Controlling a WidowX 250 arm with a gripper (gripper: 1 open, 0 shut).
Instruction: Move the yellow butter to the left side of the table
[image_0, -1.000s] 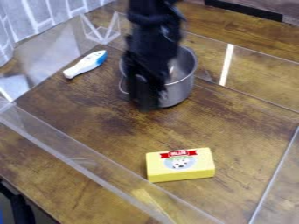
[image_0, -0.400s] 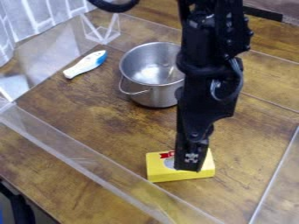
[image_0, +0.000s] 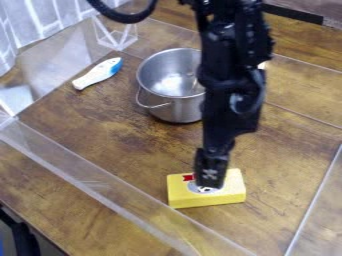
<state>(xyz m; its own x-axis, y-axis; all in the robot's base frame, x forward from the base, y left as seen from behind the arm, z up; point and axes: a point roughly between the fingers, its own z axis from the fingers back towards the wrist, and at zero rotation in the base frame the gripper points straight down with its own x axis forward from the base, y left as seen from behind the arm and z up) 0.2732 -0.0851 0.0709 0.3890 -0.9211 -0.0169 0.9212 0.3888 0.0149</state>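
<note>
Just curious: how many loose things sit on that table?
3: a butter box near the front under the tool, a pot mid-back, a white-blue item back left.

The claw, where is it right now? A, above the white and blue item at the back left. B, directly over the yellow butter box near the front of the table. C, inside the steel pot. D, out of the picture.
B: the claw points straight down onto the top of the yellow butter, well clear of the pot.
</note>
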